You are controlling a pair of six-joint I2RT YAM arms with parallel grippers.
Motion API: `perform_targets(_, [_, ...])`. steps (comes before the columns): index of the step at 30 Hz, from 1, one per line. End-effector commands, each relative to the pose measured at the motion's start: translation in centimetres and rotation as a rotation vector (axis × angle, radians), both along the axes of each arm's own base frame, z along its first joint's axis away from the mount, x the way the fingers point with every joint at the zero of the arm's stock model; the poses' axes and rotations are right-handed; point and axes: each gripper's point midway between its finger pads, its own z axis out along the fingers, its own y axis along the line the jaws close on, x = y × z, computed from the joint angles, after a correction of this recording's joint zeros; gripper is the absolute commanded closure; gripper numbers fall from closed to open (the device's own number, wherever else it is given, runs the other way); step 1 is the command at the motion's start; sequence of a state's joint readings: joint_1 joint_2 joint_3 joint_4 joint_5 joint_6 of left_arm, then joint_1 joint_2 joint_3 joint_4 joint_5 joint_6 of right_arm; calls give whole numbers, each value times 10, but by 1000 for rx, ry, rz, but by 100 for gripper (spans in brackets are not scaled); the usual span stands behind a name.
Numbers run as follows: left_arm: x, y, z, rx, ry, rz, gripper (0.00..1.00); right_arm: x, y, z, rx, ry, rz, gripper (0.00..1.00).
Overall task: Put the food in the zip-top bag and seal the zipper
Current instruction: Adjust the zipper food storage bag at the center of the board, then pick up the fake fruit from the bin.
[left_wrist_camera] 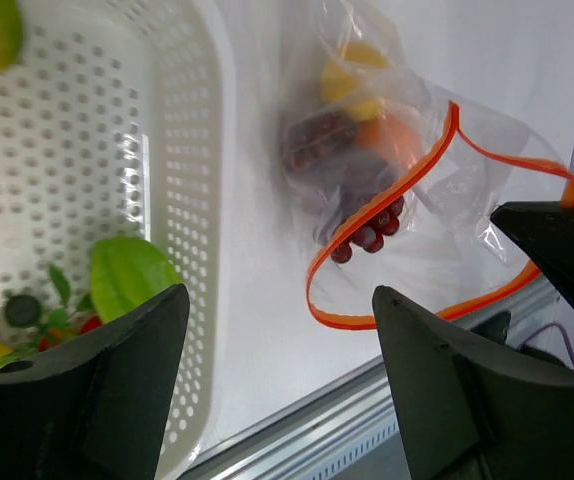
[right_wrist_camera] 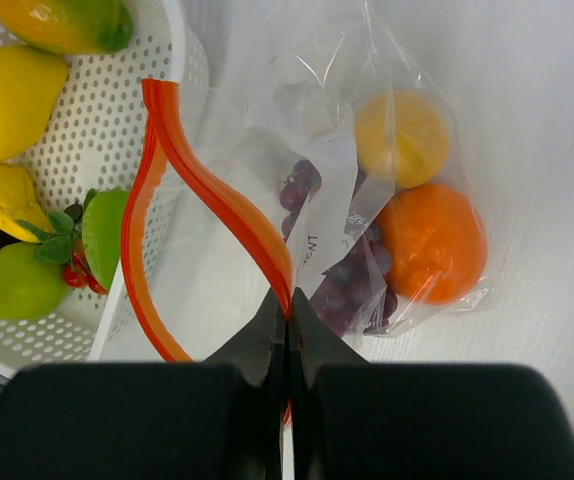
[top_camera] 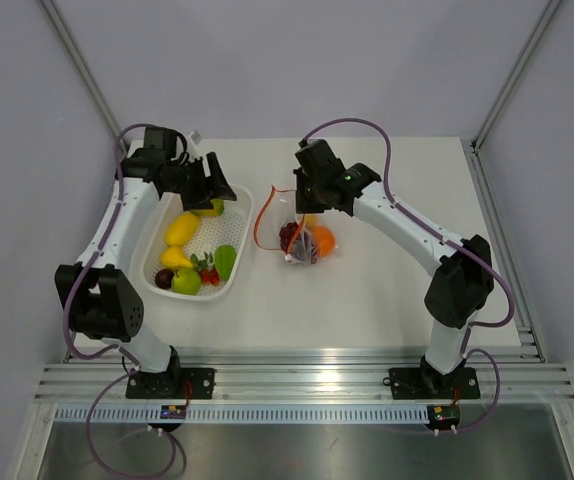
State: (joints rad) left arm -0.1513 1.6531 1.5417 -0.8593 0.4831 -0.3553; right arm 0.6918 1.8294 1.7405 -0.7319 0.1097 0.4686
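The clear zip-top bag point(top_camera: 305, 243) lies mid-table, right of the basket, holding an orange point(right_wrist_camera: 432, 240), a yellow fruit point(right_wrist_camera: 399, 135) and dark grapes point(right_wrist_camera: 345, 285). Its mouth gapes open toward the basket, and the red-orange zipper point(right_wrist_camera: 212, 195) curls in a loop. My right gripper point(right_wrist_camera: 287, 312) is shut on one side of the zipper and holds it up; in the top view this gripper point(top_camera: 303, 205) is over the bag's far end. My left gripper point(left_wrist_camera: 279, 345) is open and empty, hovering over the basket's far right rim point(top_camera: 217, 188), with the bag point(left_wrist_camera: 367, 150) ahead of it.
A white perforated rectangular basket point(top_camera: 237, 215) sits left of the bag with several fruits: a yellow mango point(top_camera: 181, 228), a green pear point(top_camera: 186, 281), a green pepper point(top_camera: 225, 261) and strawberries point(top_camera: 208, 272). A metal rail point(top_camera: 297, 360) runs along the near table edge.
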Motion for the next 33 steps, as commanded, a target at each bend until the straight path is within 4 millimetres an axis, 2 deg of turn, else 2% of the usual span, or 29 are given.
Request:
perform_targets(1, [6,43,30,28,-107,130,27,5,8,30,76,-65,6,100])
perform_targets(3, [9,56,21,38,-82,193,29,4,10,31,85,-64,13,100])
perform_targets(7, [32,79,-10,90,5,451,21,3,13,36,106,-71,22,100])
perform_targets(10, [51,86,-25,72,24,595,17,4,13,39,113,-73,25,100])
perform_targets(11, [58,89,-38,84,47,628,16,3,14,40,117,-74,28,100])
perform_targets(13, [68,98,-45,94,66,731,14,2,14,42,117,-75,33,100])
perform_targets(18, [90,106,-72,64,86,890,15,0,15,43,124,-72,41,100])
perform_targets(20, [98,107,-75,48,90,938,16,-1,15,42,125,-68,42,100])
perform_targets(21, [101,105,-87,59,122,947,17,-2,15,42,126,-68,43,100])
perform_targets(24, [108,106,-98,111,160,996,18,-2,14,43,125,-68,44,100])
perform_targets(33, [120,102,-113,110,141,1095,18,-2,13,40,118,-62,44,100])
